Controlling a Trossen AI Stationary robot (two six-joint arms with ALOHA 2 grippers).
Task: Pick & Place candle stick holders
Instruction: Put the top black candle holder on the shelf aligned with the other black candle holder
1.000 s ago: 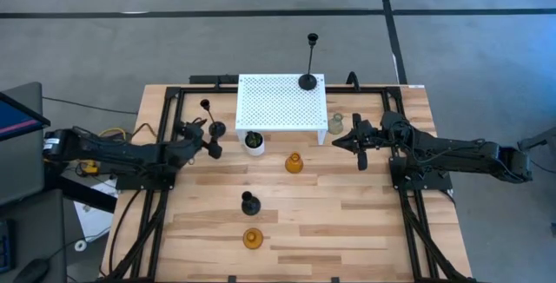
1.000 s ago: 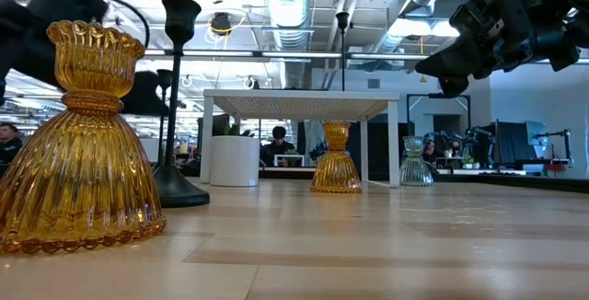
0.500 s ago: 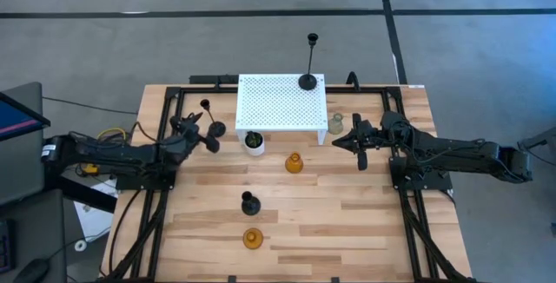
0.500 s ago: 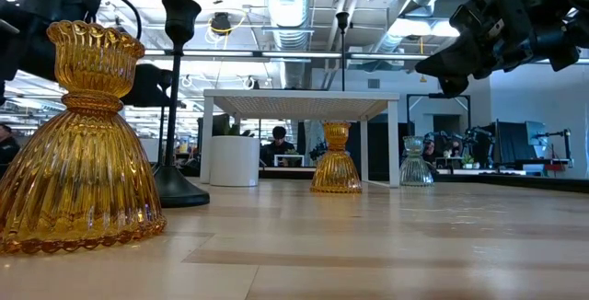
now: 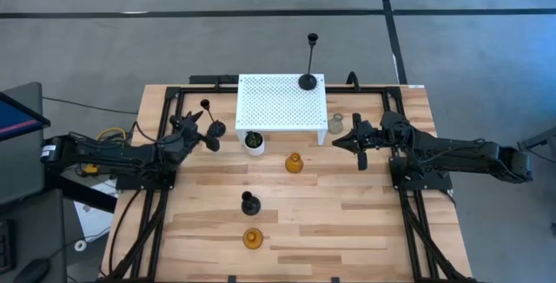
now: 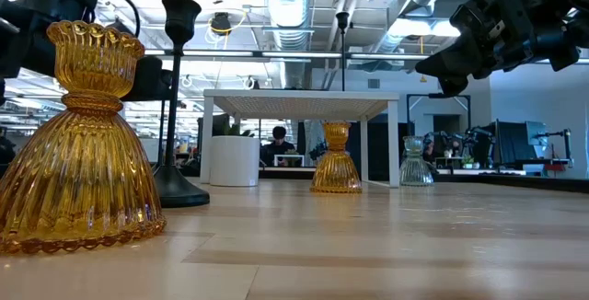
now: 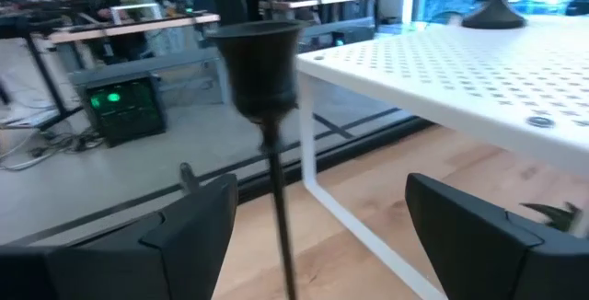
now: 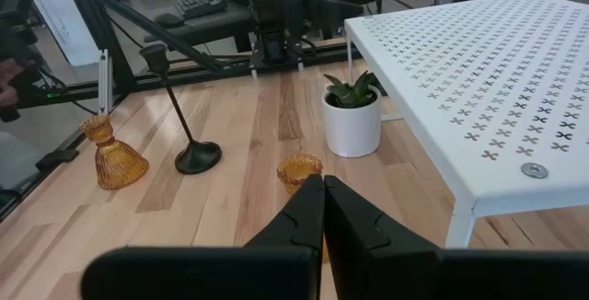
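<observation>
My left gripper (image 5: 202,133) is open at the table's left. Its fingers (image 7: 189,231) stand on either side of the thin stem (image 7: 280,210) of a black candle stick holder (image 5: 214,128), without touching it. My right gripper (image 5: 344,141) is shut and empty (image 8: 323,190), hovering beside the clear glass holder (image 5: 335,125). A tall black holder (image 5: 307,81) stands on the white perforated shelf (image 5: 278,105). One amber holder (image 5: 294,163) stands in front of the shelf. Another black holder (image 5: 249,202) and a second amber holder (image 5: 253,239) stand nearer the front edge.
A small white pot with a green plant (image 5: 253,141) stands at the shelf's front left leg. Black frame rails (image 5: 161,187) run along both sides of the wooden table. People and desks show in the room behind.
My left gripper has risen a little, staying open around the black holder's stem. The holder stands where it was.
</observation>
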